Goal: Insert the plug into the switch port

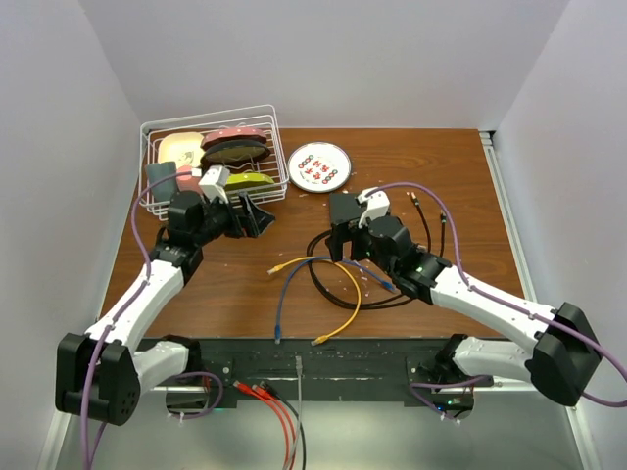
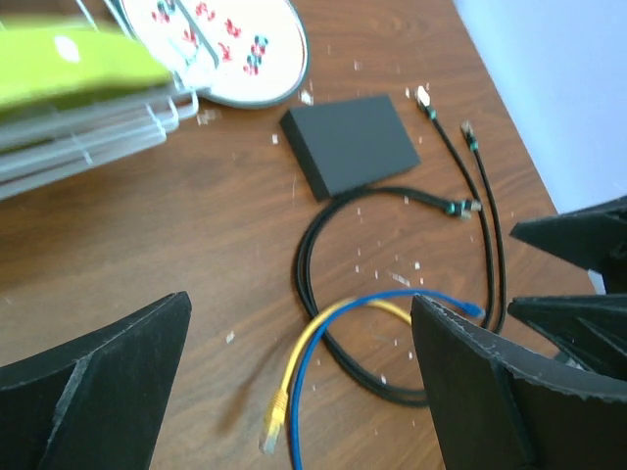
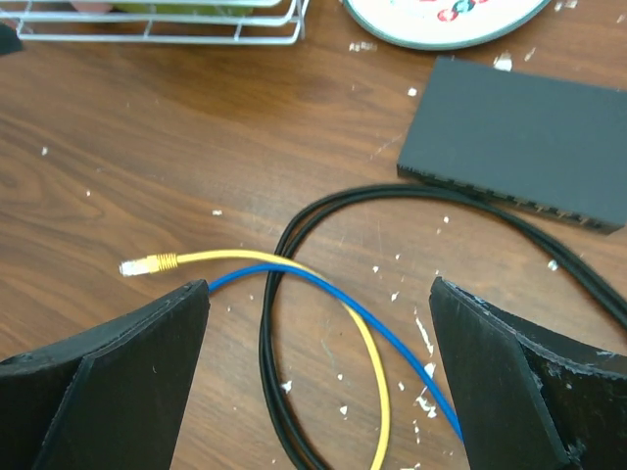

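Cables: the yellow cable and the blue cable were laid crossed over a looped black cable on the table, all slack, so that any end could be lifted freely.
Plug: the yellow cable's plug was left bare on the wood, well apart from the box. Which plug was meant could not be told.
Right gripper: the right gripper was held spread wide and empty above the crossing cables, seemingly lined up for a pick-up.
Left gripper: the left gripper was likewise spread and empty, placed beside the basket and turned toward the cables.
Box: the black box was laid flat just beyond the cable loop, near the plate.
Ports: the ports were ranged along the box's near long edge, facing the cables. Nothing was seen plugged in, so an approach from the near side was judged possible.
Beyond: the plate and the white wire basket were set at the far side, away from the work.
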Available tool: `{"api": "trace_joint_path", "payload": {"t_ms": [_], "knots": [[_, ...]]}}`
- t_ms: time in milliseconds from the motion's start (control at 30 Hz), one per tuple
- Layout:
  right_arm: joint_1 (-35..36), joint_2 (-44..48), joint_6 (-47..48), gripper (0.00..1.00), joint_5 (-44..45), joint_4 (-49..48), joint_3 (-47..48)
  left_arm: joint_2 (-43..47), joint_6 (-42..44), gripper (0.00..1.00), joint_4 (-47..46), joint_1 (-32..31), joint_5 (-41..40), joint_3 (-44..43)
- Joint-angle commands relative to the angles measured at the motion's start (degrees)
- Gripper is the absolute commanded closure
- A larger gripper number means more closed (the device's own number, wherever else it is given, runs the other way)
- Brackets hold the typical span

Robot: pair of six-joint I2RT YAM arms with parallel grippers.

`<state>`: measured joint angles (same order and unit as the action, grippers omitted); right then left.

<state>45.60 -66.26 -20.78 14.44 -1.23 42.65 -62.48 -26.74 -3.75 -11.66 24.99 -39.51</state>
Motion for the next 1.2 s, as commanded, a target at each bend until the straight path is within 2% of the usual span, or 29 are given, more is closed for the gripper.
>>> {"api": "trace_joint_path", "payload": {"t_ms": [0, 100, 267, 433, 667, 833, 900, 1067, 1167], "knots": [[0.89, -0.01, -2.25, 0.02, -0.28, -1.49, -1.78, 1.04, -2.08, 0.0, -5.03, -0.29, 4.1, 6.01], [1.33, -0.1, -2.95, 0.02, -1.87, -2.37, -2.66, 0.78, -1.47, 0.0, -4.17, -0.91, 1.91, 8.74], [1.86, -1.41, -4.97, 0.01, -5.55, -4.3, -3.46, -4.83, -3.05, 0.07, -3.63, -3.97, -0.47, 10.32], [2.29, -2.29, -6.03, 0.02, -6.61, -5.0, -3.98, -10.46, -5.42, 0.21, -7.23, -6.62, 0.06, 11.2], [2.47, -2.39, -6.82, 0.01, -7.49, -5.7, -5.12, -13.45, -6.13, 0.32, -10.23, -7.68, -0.39, 12.96], [2.47, -2.38, -6.91, 0.02, -7.41, -6.41, -5.74, -15.21, -6.13, 0.48, -12.33, -8.03, 1.63, 13.14], [2.47, -2.65, -6.74, 0.01, -7.14, -6.06, -5.56, -16.09, -5.95, 0.51, -13.12, -8.2, 2.95, 13.05], [2.47, -2.21, -5.68, 0.01, -5.74, -5.36, -5.13, -17.59, -5.34, 0.51, -12.6, -8.29, 3.39, 12.61], [2.47, -2.64, -5.42, 0.01, -6.61, -4.92, -4.16, -17.42, -5.34, 0.59, -13.21, -8.38, 3.57, 12.87]]}}
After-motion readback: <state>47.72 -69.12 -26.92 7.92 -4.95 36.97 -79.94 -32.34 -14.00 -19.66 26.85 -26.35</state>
